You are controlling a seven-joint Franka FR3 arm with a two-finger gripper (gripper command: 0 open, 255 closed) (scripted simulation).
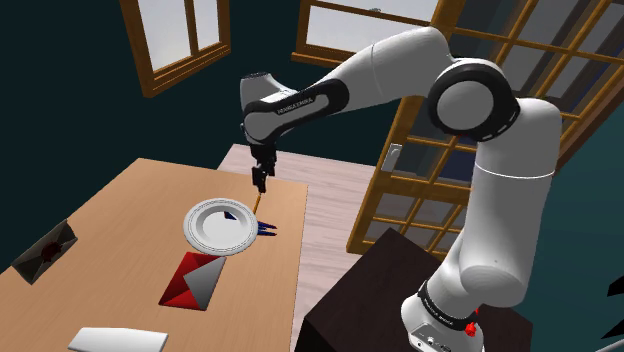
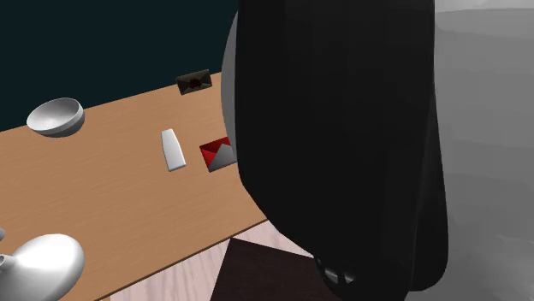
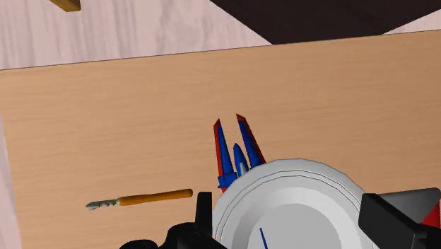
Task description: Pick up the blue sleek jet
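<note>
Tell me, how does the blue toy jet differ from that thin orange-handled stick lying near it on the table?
The jet is blue with red edges; the orange-handled tool has a greyish tip. The jet is broad with pointed prongs; the tool is one thin rod. The jet is partly hidden by the white plate; the tool lies clear of it. Both lie flat on the wooden table.

In the shoulder view, the jet [image 1: 267,229] is lying on the table [image 1: 120,215] at three o'clock of the plate [image 1: 196,233], partly hidden by its rim; a box [image 1: 195,280] is sitting at seven o'clock, a card [image 1: 45,248] at nine.
</note>
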